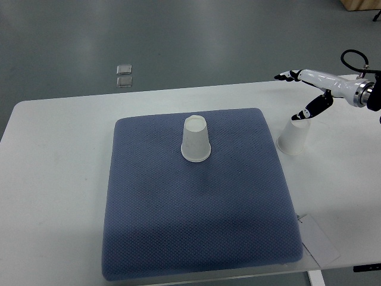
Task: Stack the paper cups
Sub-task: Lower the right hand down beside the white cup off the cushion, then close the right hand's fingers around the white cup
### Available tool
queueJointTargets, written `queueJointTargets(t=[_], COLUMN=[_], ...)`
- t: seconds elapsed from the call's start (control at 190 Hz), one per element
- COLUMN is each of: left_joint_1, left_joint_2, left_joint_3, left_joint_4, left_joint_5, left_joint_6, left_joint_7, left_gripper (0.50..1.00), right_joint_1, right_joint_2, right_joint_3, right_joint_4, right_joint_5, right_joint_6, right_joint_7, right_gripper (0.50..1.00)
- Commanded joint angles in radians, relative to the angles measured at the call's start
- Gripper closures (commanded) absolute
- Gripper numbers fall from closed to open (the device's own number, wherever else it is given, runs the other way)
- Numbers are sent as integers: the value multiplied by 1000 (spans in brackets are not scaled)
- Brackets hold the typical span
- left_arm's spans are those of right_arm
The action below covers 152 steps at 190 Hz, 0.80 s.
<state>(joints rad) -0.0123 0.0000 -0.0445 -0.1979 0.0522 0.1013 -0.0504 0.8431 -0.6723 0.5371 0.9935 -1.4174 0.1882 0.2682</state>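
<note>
Two paper cups stood upside down: we saw one cup (196,139) on the blue mat (196,202), the other cup (293,137) just right of the mat. Our right hand (309,92) hovered over that cup, fingers spread, holding nothing.

You see a glossy white right hand (309,89) with black finger joints, a metallic wrist ring (359,93) and a looping black cable (352,61).

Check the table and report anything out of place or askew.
One paper cup stands upside down on the blue mat; the other cup sits off the mat on the white table, beneath the right hand. Nothing spilled or damaged.
</note>
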Motion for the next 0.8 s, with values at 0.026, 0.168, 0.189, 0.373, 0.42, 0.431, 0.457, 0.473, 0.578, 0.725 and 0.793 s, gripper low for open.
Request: queueJointTargets(t=[0.026,0.168,0.189,0.373,0.42,0.431,0.457,0.473,0.578,0.725,0.793], left_joint_1=[0,-1,-1,0,0,-1,0,0,-1,0,0], left_joint_2=[0,0,0,0,0,0,0,0,0,0,0], left_joint_3=[0,0,0,0,0,0,0,0,0,0,0], left_joint_4=[0,0,0,0,0,0,0,0,0,0,0], left_joint_5=[0,0,0,0,0,0,0,0,0,0,0], left_joint_6=[0,0,0,0,0,0,0,0,0,0,0], left_joint_7=[0,0,0,0,0,0,0,0,0,0,0], left_gripper=[500,500,500,500,500,500,500,500,500,500,500], right_joint_1=[-1,13,14,16,16,16,16,16,17,28,28], right_joint_2=[0,-3,-3,16,17,17,17,17,19,46,59], right_joint_3=[-11,-81,-91,-149,-161,-163,-167,-169,-183,-184,-189], right_joint_4=[-1,-1,-3,-52,-61,-62,-65,-67,-87,-142,-159], right_joint_5=[-2,-49,-57,-75,-75,-75,-75,-75,-80,-106,-104], right_joint_6=[11,11,11,-3,-3,-4,-4,-4,-3,-23,-52], right_joint_7=[0,6,11,19,19,19,19,19,17,17,17], right_gripper=[568,568,570,570,570,570,570,570,570,589,593])
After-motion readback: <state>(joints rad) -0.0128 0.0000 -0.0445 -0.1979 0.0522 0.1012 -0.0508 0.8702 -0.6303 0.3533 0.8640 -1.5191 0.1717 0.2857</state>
